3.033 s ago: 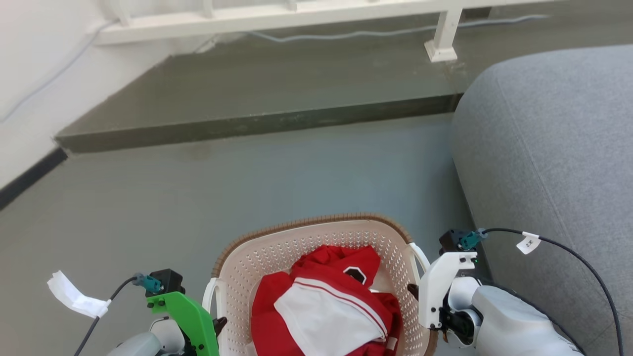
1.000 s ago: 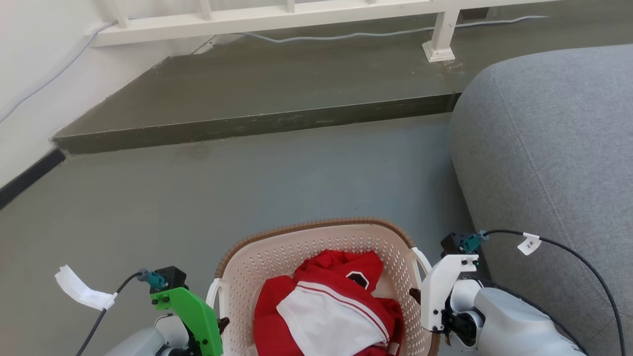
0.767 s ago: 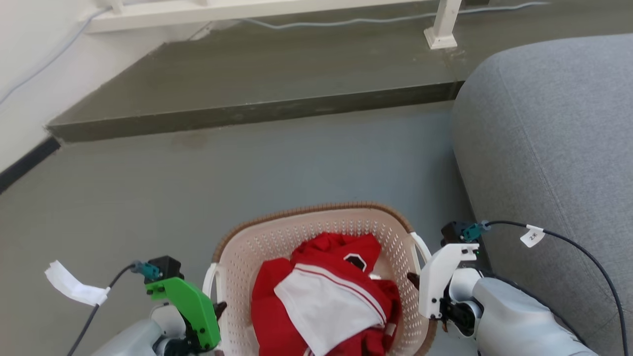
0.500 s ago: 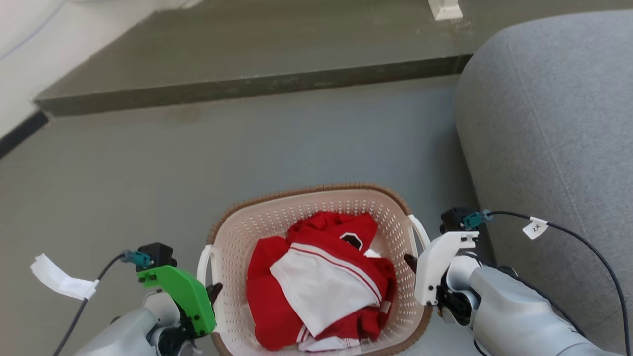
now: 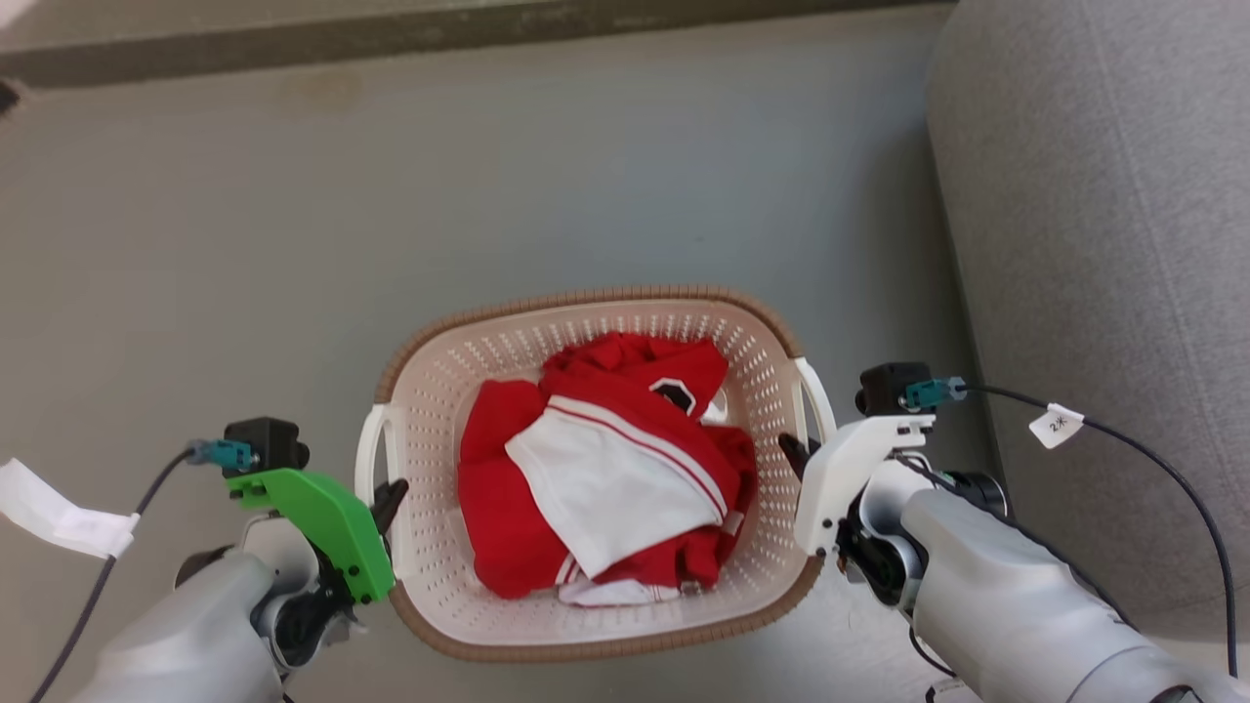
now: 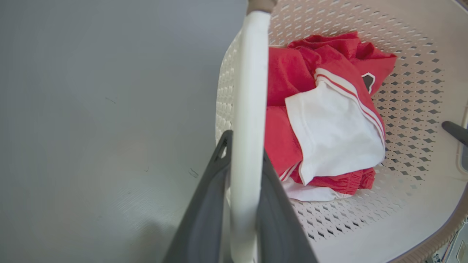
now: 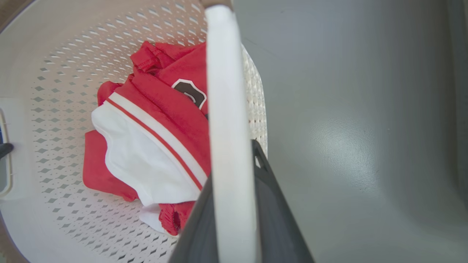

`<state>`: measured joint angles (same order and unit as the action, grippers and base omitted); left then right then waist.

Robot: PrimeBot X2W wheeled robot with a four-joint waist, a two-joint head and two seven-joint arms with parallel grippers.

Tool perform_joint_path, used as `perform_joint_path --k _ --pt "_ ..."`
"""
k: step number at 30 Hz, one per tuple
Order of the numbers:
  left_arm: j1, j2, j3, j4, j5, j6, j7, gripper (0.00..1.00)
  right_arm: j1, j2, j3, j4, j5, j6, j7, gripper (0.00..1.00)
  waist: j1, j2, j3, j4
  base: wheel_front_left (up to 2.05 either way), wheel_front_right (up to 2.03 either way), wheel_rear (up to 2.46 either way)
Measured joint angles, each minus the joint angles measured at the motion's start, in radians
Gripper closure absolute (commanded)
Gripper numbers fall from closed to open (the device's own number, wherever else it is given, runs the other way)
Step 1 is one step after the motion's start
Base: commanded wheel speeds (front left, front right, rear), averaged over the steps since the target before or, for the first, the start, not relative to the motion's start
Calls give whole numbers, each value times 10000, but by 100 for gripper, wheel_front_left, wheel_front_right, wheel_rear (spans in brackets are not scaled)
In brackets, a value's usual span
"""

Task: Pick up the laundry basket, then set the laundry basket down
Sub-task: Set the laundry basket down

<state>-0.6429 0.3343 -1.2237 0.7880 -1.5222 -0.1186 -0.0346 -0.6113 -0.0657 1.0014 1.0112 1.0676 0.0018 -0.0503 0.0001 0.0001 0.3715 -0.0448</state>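
The laundry basket [image 5: 586, 294], cream and perforated with a brown woven-look rim, sits low over the grey floor between my two arms. I cannot tell whether it touches the floor. My left gripper [image 5: 389, 494] is shut on its white left handle [image 6: 248, 109], with a dark finger on each side of the bar. My right gripper [image 5: 789, 453] is shut on the white right handle [image 7: 226, 91] in the same way. Red and white clothes [image 5: 605, 478] lie bundled inside the basket.
A grey sofa [image 5: 1104, 244] stands close along the right, just beyond my right arm. The dark edge of a raised step [image 5: 391, 39] crosses the far end of the floor. Bare grey floor [image 5: 215, 244] stretches ahead and to the left.
The head camera has tipped down, so the whole picture has slid upward and the full basket now shows. Both grippers have stayed shut on the handles throughout.
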Motion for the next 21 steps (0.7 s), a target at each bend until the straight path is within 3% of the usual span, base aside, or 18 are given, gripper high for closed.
perform_joint_path --k 21 --pt "-1207 1024 265 -1191 322 6 -341 100 -1139 -17 251 -782 430 -924 -817 100 0 0 3009 135 0 0 0"
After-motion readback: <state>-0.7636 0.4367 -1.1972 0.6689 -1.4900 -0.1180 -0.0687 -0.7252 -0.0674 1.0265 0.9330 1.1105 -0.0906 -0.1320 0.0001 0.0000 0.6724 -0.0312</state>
